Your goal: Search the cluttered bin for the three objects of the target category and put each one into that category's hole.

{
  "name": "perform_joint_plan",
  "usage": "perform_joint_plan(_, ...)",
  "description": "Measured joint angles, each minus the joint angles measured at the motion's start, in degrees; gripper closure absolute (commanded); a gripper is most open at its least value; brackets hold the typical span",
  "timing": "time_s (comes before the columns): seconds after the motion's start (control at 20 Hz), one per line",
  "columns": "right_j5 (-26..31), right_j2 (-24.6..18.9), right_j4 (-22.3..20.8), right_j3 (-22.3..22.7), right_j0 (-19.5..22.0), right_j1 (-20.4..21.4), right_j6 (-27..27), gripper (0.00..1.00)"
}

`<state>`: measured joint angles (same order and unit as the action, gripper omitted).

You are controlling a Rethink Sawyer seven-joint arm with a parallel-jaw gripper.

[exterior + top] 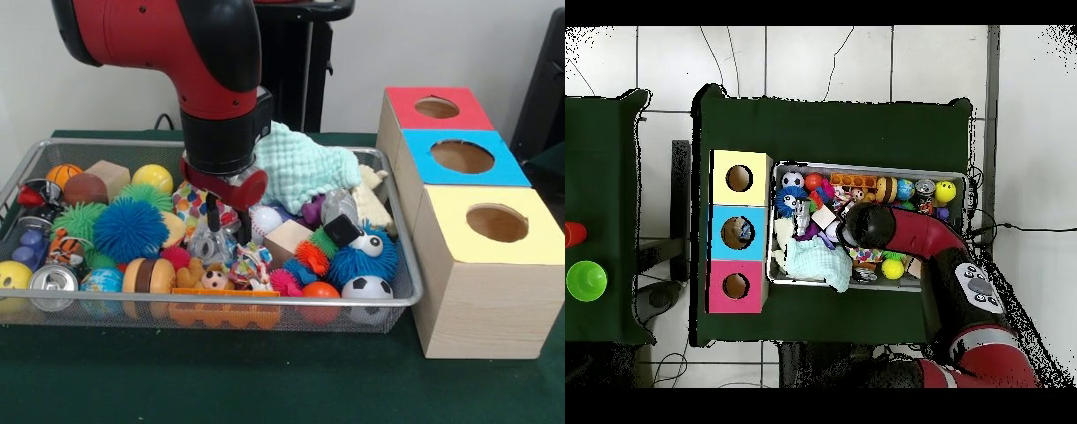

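Observation:
The wire mesh bin [265, 301] is full of toys and also shows in the overhead view [875, 167]. My gripper [228, 233] reaches down into its middle. Its black fingers [213, 215] stand apart, either side of a clear wrinkly plastic lump [209, 245] among the toys. A second glossy wrinkly lump [337, 205] lies to the right by a black cube. I see a third one at the bin's back edge in the overhead view. The blue-topped box's hole [462, 156] is right of the bin, and it also shows in the overhead view [738, 232]. In the overhead view the arm [870, 226] hides the gripper.
A red-topped box [439, 108] and a yellow-topped box [494, 223] flank the blue one. A mint cloth [305, 166] is heaped at the bin's back. A silver can [53, 281], spiky balls, wooden blocks and a soccer ball [366, 288] crowd the bin.

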<state>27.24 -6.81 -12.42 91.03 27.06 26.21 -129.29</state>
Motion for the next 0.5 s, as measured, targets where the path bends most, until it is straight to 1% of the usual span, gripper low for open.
perform_joint_plan(0.5, -1.03, 0.01, 0.0, 0.01, 0.06, -0.01, 0.0, 0.0)
